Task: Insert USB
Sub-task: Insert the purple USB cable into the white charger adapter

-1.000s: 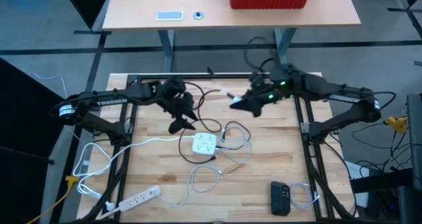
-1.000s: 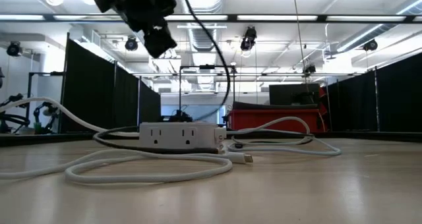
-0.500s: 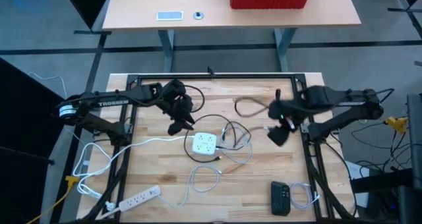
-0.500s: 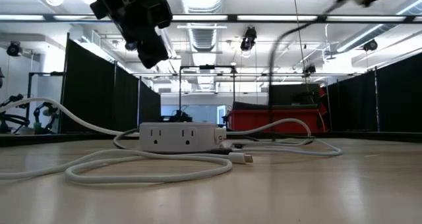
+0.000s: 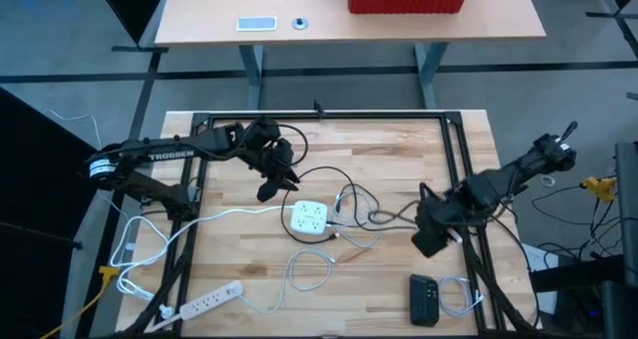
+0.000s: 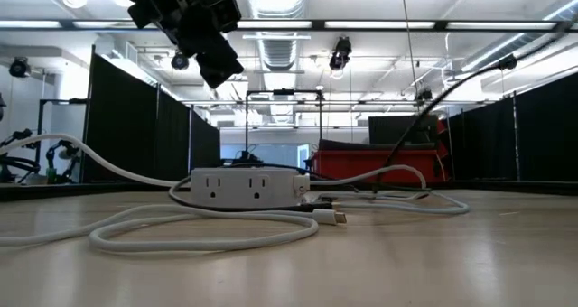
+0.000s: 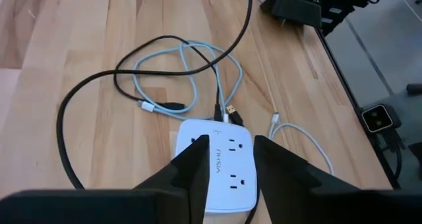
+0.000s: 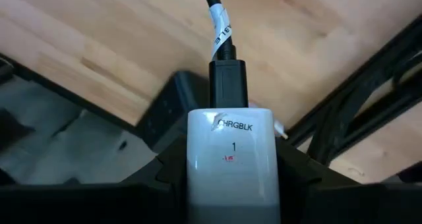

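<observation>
A white power cube (image 5: 307, 217) lies flat on the wooden table near its middle, with white and black cables (image 5: 354, 204) looped at its right side. Loose USB plugs (image 7: 231, 110) lie by its right edge. My left gripper (image 5: 267, 189) hovers open above the table just left of the cube; in the left wrist view (image 7: 231, 148) the cube (image 7: 221, 165) shows between its fingers, well below them. My right gripper (image 5: 429, 234) is at the table's right edge, shut on a white charger block (image 8: 231, 151) with a black cable (image 8: 221, 33) plugged into it. My right gripper pinches the white charger block between its two fingers (image 8: 173, 165), by its two side faces at the end away from the cable socket (image 8: 227, 79). The block is lifted clear of the table. Its black cable runs off slack toward the table's middle (image 5: 394, 217).
A black metal frame (image 5: 461, 194) runs along the table's sides and far edge. A long white power strip (image 5: 211, 299) lies at the near left, and a black device (image 5: 425, 299) with a coiled white cable at the near right. A looped white cable lies on the wood between them.
My right gripper has swung from the far middle of the table toward its right edge and then nearer, carrying the charger block. The black cable has been dragged along after it, across the table toward the right.
</observation>
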